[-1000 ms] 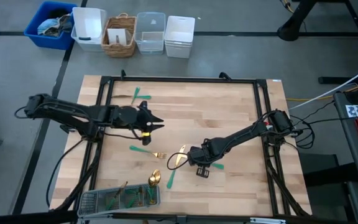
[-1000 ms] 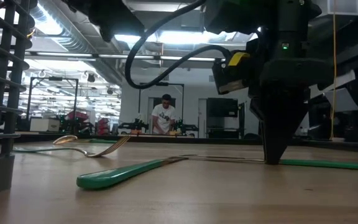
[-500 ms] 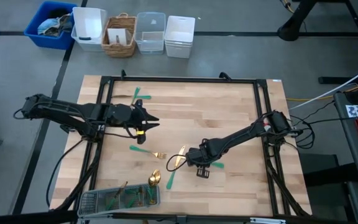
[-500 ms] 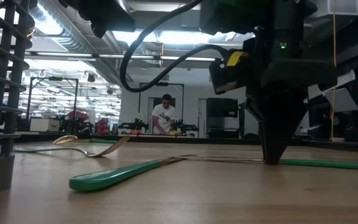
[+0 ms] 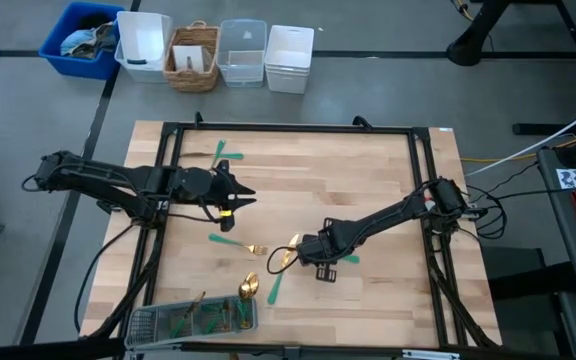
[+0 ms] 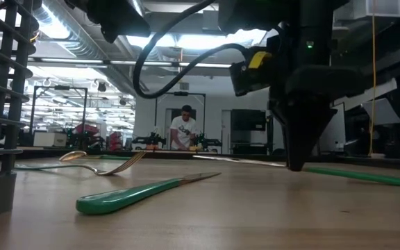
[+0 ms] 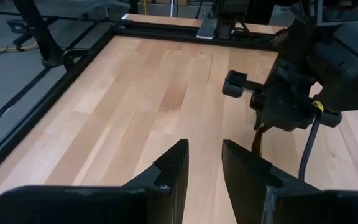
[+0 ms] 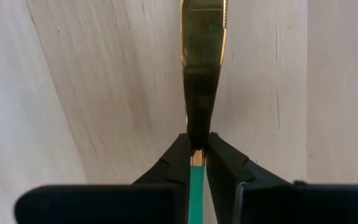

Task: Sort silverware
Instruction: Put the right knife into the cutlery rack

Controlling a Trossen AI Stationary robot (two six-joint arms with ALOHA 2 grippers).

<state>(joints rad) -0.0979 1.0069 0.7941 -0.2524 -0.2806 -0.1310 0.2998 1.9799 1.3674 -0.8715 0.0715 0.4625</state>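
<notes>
Pale butcher-block wood fills the middle of the overhead frame, a black frame rail [image 5: 293,129] bordering the table [image 5: 368,180], with bins lined up on the grey floor along the top edge: a blue bin [image 5: 81,37], a white tub [image 5: 144,45], a wicker basket [image 5: 194,57], a clear tub [image 5: 241,53] and a white stack [image 5: 289,58]. Right of centre, the right gripper [image 5: 306,247] is clamped on a knife [image 5: 290,252] where the gold blade meets the teal handle; in its wrist view the fingers [image 8: 176,163] pinch that junction with the blade reaching away over the wood. In the table-level view the held knife [image 6: 346,173] is tilted, its blade end lifted clear of the surface. At centre left the left gripper [image 5: 248,193] hovers above bare wood, its fingers [image 7: 169,171] a little apart and holding nothing. Loose silverware lies around: a fork [image 5: 236,243] just below the left gripper, a teal-handled piece [image 5: 273,289] lower down, and two pieces [image 5: 219,154] near the upper left rail. Spoons and more handles stand in the grey mesh tray at the bottom left. Far back in the room, a person [image 6: 183,129] stands at a bench.
</notes>
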